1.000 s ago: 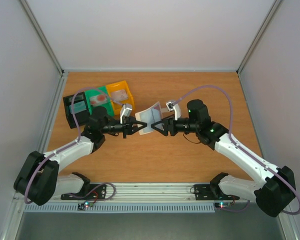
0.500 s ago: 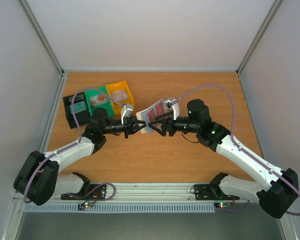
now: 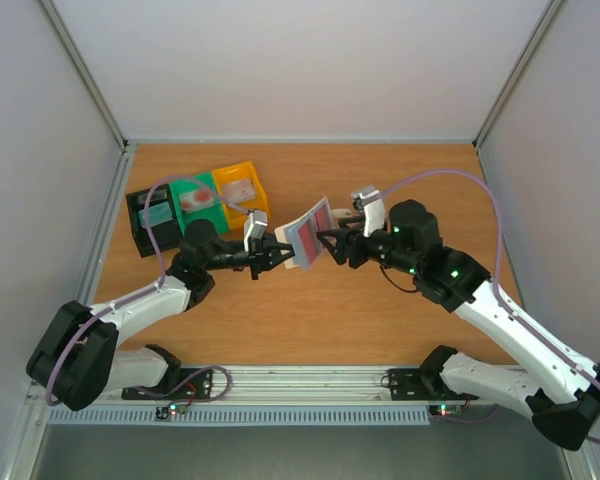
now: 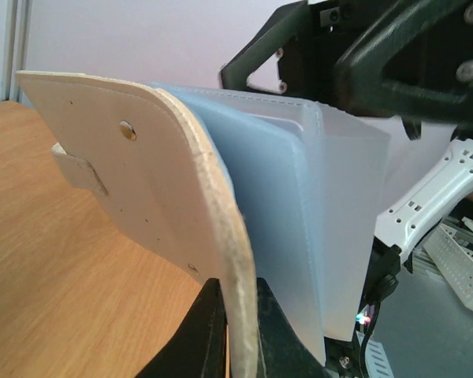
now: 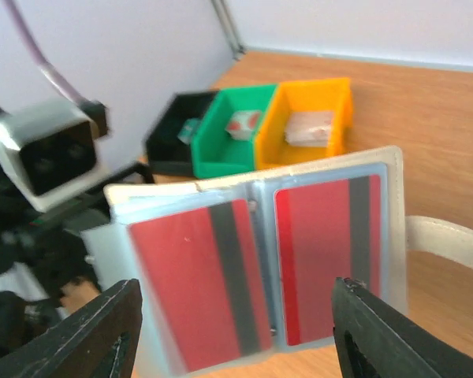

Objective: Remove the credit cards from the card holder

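Held the card holder (image 3: pixel 308 232) up off the table (image 3: pixel 380 310), pinched tight at its edge in the left gripper (image 4: pixel 240 323). Faced it with the right gripper (image 3: pixel 327 247) spread wide and empty. Showed both reddish credit cards (image 5: pixel 193 283) seated in their pockets (each dark-striped). Called for a pinch on one card alone, drawn straight out, bins (image 3: pixel 195 205) beyond ignored

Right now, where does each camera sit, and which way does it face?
Top external: high behind the robot, facing down at the table; left gripper and right gripper flank the card holder.
Left wrist: on the left arm, facing the card holder's pale outer cover; its shut fingers pinch the edge.
Right wrist: on the right arm, facing the open inside with two red credit cards; its open fingers show.
Shared: all three see the card holder.
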Available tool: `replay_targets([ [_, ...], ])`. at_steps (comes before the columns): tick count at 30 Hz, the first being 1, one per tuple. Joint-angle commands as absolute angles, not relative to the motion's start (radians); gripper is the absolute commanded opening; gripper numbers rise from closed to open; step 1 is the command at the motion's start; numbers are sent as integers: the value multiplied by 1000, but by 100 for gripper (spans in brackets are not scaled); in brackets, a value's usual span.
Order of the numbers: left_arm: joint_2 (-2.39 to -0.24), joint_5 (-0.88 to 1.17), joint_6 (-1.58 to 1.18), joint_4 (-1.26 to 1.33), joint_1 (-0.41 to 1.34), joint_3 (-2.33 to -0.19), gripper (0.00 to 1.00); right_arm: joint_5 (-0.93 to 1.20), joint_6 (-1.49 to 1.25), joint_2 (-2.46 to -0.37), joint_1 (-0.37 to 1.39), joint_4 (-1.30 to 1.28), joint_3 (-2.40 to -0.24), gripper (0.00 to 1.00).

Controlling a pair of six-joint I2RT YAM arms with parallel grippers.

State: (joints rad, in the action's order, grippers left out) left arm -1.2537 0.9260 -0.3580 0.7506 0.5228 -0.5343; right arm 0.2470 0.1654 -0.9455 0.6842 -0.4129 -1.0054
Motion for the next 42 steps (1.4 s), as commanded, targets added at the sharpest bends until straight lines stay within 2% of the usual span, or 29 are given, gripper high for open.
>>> replay_targets([
  [1, -1247, 904, -348, 849, 539, -526, 0, -96, 231, -1019, 819, -546, -1058, 70],
  [4, -1251, 898, -342, 839, 543, -531, 0, -158, 276, -1055, 897, -548, -1085, 79],
  [11, -1256, 897, -327, 830, 543, -532, 0, -250, 314, -1097, 962, -570, -1114, 81],
  [14, -1254, 897, -324, 827, 545, -530, 0, -265, 316, -1116, 969, -577, -1125, 86],
  [28, -1241, 902, -319, 831, 545, -523, 0, -449, 261, -1165, 951, -675, -1169, 83],
  [32, -1238, 899, -320, 828, 545, -524, 0, -365, 261, -1119, 928, -707, -1170, 82],
  [37, -1239, 894, -313, 819, 545, -526, 0, -53, 330, -1061, 930, -648, -1146, 89],
  [38, -1239, 894, -313, 819, 546, -526, 0, -25, 334, -1062, 932, -639, -1145, 91],
  [39, -1238, 893, -312, 818, 546, -526, 0, -13, 338, -1066, 935, -629, -1144, 98],
  [42, -1237, 891, -311, 816, 546, -526, 0, -41, 336, -1101, 942, -615, -1156, 98],
])
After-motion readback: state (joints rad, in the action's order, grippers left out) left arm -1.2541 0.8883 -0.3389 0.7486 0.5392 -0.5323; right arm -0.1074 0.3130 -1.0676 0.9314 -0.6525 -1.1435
